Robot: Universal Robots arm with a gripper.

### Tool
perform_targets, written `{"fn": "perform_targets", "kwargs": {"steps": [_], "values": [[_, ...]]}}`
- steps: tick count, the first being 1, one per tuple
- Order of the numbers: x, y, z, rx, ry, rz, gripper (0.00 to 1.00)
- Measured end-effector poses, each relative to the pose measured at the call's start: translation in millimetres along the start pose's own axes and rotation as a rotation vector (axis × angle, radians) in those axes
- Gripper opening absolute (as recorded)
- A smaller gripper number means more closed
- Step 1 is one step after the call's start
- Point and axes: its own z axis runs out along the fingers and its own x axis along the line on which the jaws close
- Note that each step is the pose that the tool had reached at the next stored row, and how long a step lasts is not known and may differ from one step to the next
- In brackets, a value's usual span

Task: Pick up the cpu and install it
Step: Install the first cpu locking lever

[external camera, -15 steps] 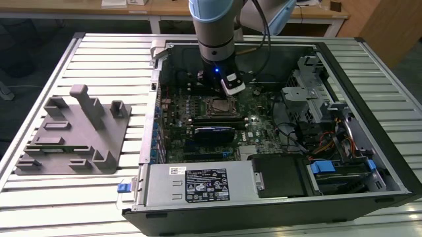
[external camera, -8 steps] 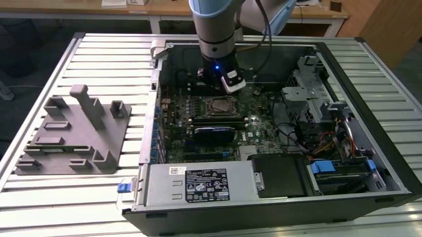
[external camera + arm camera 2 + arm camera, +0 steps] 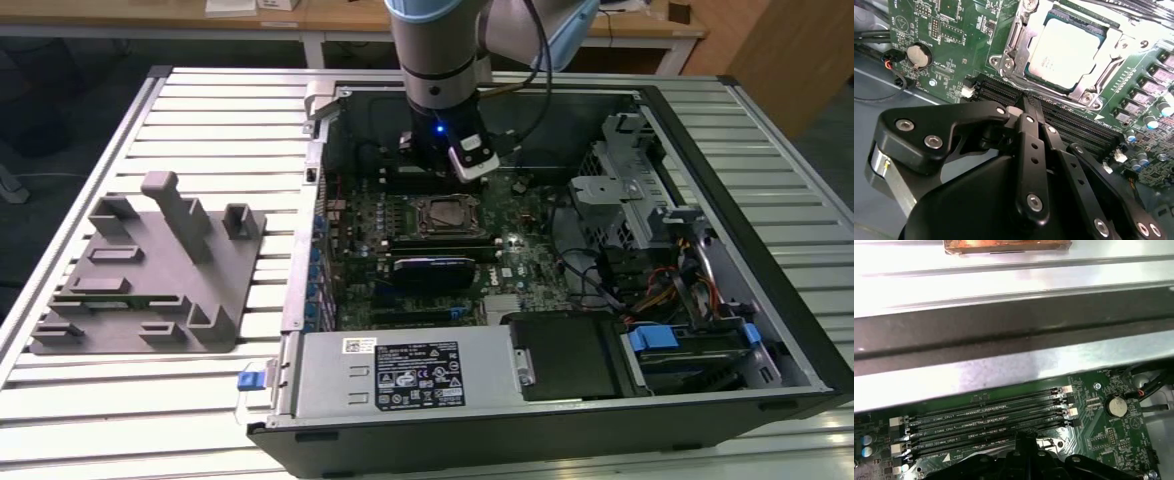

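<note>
Silver-grey arm (image 3: pixel 441 50), pale-blue joint caps; black screw-studded fingers (image 3: pixel 1030 150).

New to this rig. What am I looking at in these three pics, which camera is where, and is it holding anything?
The exterior view shows one robot arm reaching into an open computer case lying on a slatted metal table. A grey plastic fixture tray sits on the table at the exterior view's left. The other two pictures come from cameras riding near the arm's wrist. In the second wrist view the black hand is shut with its tips together and nothing between them, just short of the cpu, which already sits in the motherboard socket. The first wrist view shows the memory slots and the case wall.
</note>
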Motion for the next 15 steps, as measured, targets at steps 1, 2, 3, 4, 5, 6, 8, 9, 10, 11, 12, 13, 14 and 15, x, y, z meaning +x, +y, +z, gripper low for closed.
{"fn": "perform_targets", "kwargs": {"steps": [1, 2, 3, 4, 5, 6, 8, 9, 10, 11, 12, 13, 14, 15], "values": [[0.0, 0.0, 0.0, 0.0002, -0.0001, 0.0, 0.11], [0.0, 0.0, 0.0, 0.0003, -0.0001, 0.0, 0.11], [0.0, -0.1, -0.1, 0.0004, -0.0001, 0.0, 0.11], [0.0, 0.0, -0.1, 0.0005, -0.0001, 0.0, 0.11], [0.0, -0.1, -0.1, 0.0005, -0.0001, 0.0, 0.11], [0.0, 0.0, -0.1, 0.0017, -0.0003, 0.0, 0.11], [0.1, -0.1, 0.0, 0.0128, -0.0021, -0.002, 0.11], [0.1, -0.1, 0.1, 0.0224, -0.0037, -0.004, 0.11], [0.1, -0.1, 0.3, 0.0315, -0.0053, -0.005, 0.11], [0.0, -0.1, 0.4, 0.0401, -0.0069, -0.007, 0.11], [-0.1, -0.1, 0.5, 0.0471, -0.0078, -0.008, 0.11], [-0.3, -0.1, 0.6, 0.0543, -0.0081, -0.009, 0.11], [-0.5, -0.1, 0.7, 0.0617, -0.008, -0.011, 0.11], [-0.7, -0.1, 0.8, 0.0698, -0.0076, -0.012, 0.11]]}}
